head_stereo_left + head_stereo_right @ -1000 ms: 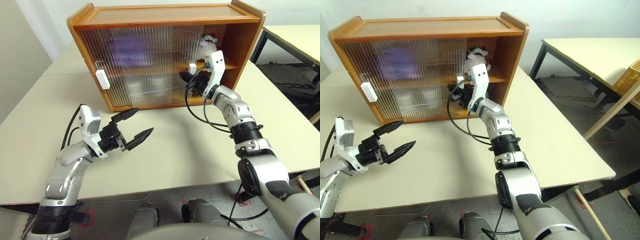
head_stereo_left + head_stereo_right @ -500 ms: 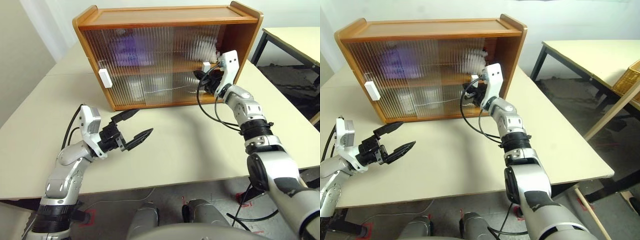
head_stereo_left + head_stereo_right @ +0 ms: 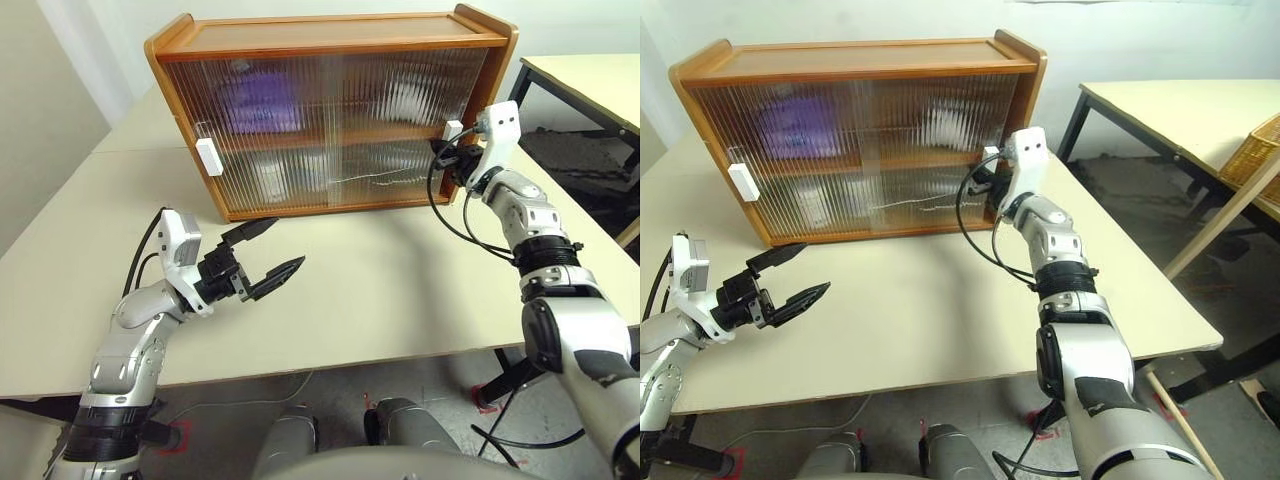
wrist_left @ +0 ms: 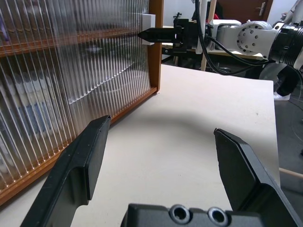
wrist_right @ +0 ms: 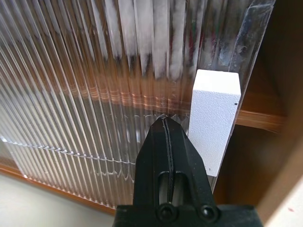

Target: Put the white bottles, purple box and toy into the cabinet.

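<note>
My left gripper (image 3: pixel 262 252) hangs above the table (image 3: pixel 400 290) in front of the cabinet (image 3: pixel 330 30), with its two black fingers spread wide and nothing between them. It has no part in the work at this moment.

Behind the ribbed doors I see the purple box (image 3: pixel 262 100) as a lilac blur on the upper shelf, towards the left side. On the lower shelf there are pale shapes that I take for the white bottles (image 3: pixel 268 178), but through the ribbed plastic I cannot separate them well. On the upper shelf at the right there is a whitish blur with a bit of red, which I judge to be the toy (image 3: pixel 408 97). So all the things seem to be inside already, and the step in hand is closing the cabinet.

My right gripper (image 5: pixel 166 124) has its fingers pressed together and holds nothing. Its tip stands just beside the white handle (image 5: pixel 214 118) of the right sliding door (image 3: pixel 400 120), on the handle's left side, and I think it touches the door. A narrow strip of the cabinet is open between the door edge and the right wall.

For the next move I would push the handle further to the right with the closed tip, keeping it level and against the handle side, until the door edge meets the wall. The risk is that the tip slips off the small block.
</note>
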Robot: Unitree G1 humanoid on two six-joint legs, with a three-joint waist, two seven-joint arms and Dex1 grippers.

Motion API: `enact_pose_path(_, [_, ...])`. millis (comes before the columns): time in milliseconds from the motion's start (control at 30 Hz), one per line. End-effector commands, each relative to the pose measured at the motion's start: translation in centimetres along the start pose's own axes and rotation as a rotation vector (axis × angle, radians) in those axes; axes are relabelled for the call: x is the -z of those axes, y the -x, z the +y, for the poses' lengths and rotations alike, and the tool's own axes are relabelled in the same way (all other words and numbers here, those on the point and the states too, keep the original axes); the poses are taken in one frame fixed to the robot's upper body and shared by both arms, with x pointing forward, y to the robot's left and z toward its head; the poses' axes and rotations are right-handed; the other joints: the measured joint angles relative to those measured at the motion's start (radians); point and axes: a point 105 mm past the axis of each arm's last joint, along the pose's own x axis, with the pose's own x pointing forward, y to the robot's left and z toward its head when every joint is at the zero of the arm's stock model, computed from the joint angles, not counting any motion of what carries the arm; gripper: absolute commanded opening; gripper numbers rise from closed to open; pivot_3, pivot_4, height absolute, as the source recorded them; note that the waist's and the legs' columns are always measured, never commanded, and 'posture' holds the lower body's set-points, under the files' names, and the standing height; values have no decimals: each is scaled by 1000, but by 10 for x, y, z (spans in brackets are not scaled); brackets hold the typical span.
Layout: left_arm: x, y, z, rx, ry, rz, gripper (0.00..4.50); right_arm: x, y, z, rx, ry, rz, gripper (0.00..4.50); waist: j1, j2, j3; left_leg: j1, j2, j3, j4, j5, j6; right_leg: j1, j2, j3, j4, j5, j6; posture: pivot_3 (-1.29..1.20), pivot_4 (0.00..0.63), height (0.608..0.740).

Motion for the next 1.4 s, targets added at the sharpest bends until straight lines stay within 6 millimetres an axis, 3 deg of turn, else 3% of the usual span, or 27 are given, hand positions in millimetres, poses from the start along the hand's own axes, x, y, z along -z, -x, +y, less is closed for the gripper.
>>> enact_pose_path(33, [2,2,2,-2,-10,17,4500,-1,9,-27,115,11,20,24,-1,0,0,0,0,0,0,0,0,0,0,0,0,0,0,-115,0,740])
enact_pose_path(533, [3,3,-2,-1,1,21,4500,0,18,-51,240,12,34,24,3,1,1,-1,-3,0,0,-5,-9,-2,-5,1,-4,-1,1,-117,6,740])
enact_pose_path(633, [2,3,-1,-2,0,23,4500,-2,15,-43,198,-18,18,24,3,1,1,-3,-6,0,-1,-6,-10,-2,-9,1,-4,-1,2,-121,10,740])
enact_pose_path(800, [3,6,0,-3,2,28,4500,-10,8,-10,-4,-96,-35,24,-4,2,2,-9,-9,2,-2,-5,-10,-6,-13,2,-3,-2,3,-124,12,740])
enact_pose_path(933, [4,15,3,-37,0,39,4500,-15,16,26,-266,-134,-84,24,-17,2,2,-8,-8,2,-2,-4,-10,-8,-13,1,-1,1,7,-118,22,740])
enact_pose_path(1000, [5,23,7,-70,0,46,4500,-13,24,39,-368,-178,-86,24,-23,2,2,-7,-7,2,-4,3,0,-8,-11,1,-1,-1,9,-117,23,740])
enact_pose_path(1100, [5,43,17,-151,-4,63,4500,-4,40,41,-425,-228,-71,588,-24,2,2,-6,-4,3,-7,5,0,-9,-8,1,-1,-11,6,-106,29,740])
enact_pose_path(1133, [7,52,21,-187,-7,86,4500,2,48,41,-459,-241,-49,901,-23,2,2,-6,-4,3,-8,4,-1,-9,-7,1,-1,-11,1,-106,29,740])
enact_pose_path(1200, [15,70,30,-270,-41,157,4500,14,64,36,-500,-220,-10,1682,-18,2,2,-6,-4,5,-9,1,1,-8,-8,1,-1,-13,6,-101,36,740])
enact_pose_path(1300, [23,101,48,-458,-73,220,4500,27,87,12,-460,-205,23,2797,-10,2,2,-6,-5,5,-8,-5,4,-7,-9,2,-1,-17,9,-98,36,740])
enact_pose_path(1400, [28,123,53,-557,-87,263,4500,37,109,-6,-445,-204,42,3898,-10,2,2,-5,-5,6,-8,-8,6,-6,-10,2,-2,-19,9,-96,40,740])
